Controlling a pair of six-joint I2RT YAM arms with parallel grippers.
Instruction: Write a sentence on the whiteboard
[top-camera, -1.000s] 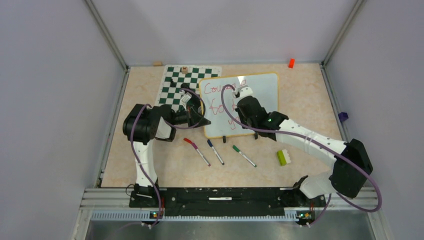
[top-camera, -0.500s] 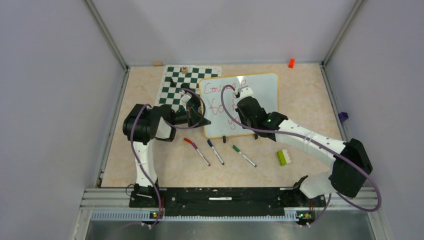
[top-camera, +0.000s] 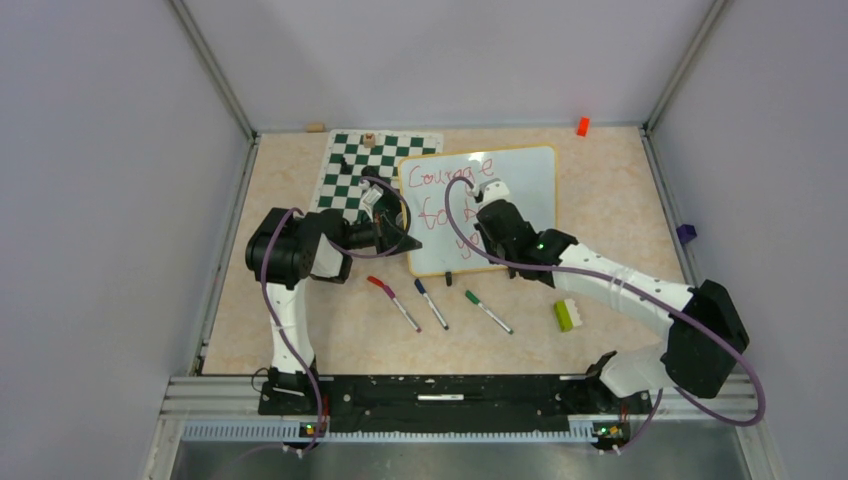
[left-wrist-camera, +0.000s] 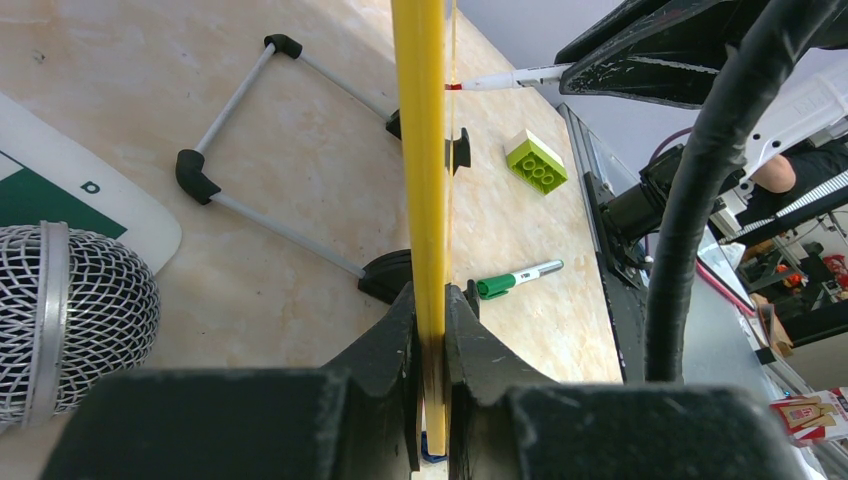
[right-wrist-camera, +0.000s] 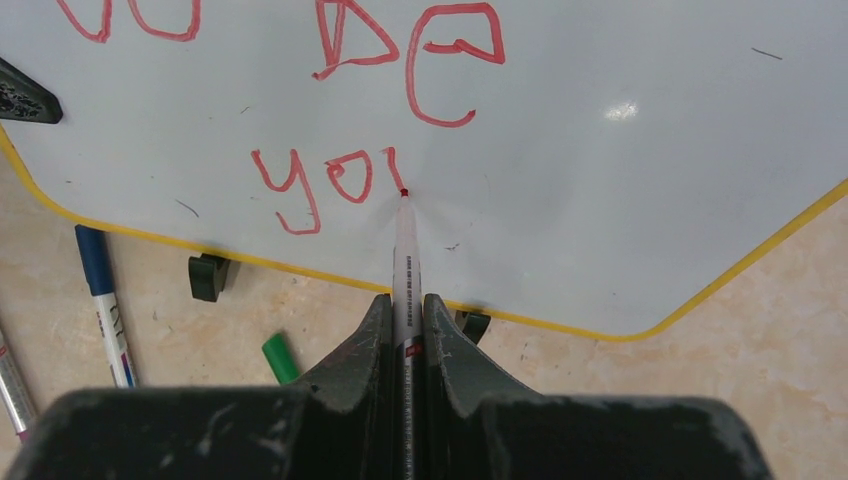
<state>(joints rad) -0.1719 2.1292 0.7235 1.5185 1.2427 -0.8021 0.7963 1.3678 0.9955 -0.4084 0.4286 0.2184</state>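
Note:
The whiteboard (top-camera: 520, 190), white with a yellow rim, stands tilted at mid-table. Red words (top-camera: 450, 172) on it read "Courage", "to be" and "yo" plus one short stroke (right-wrist-camera: 392, 165). My left gripper (top-camera: 405, 240) is shut on the board's left rim (left-wrist-camera: 420, 150), with the jaws (left-wrist-camera: 431, 320) pinching the yellow edge. My right gripper (top-camera: 476, 235) is shut on a white marker (right-wrist-camera: 404, 260). The marker's red tip touches the board just right of "yo" (right-wrist-camera: 310, 185). The marker also shows in the left wrist view (left-wrist-camera: 510, 78).
Purple (top-camera: 392, 302), blue (top-camera: 431, 303) and green (top-camera: 488, 311) pens lie in front of the board. A green brick (top-camera: 567, 314) lies at the right. The chessboard mat (top-camera: 350, 175) lies behind left. The board's wire stand (left-wrist-camera: 260, 130) and a mesh ball (left-wrist-camera: 70, 320) are behind it.
My right gripper with the marker has shifted slightly nearer and to the right, uncovering the end of "Courage". The left gripper and the board have not moved.

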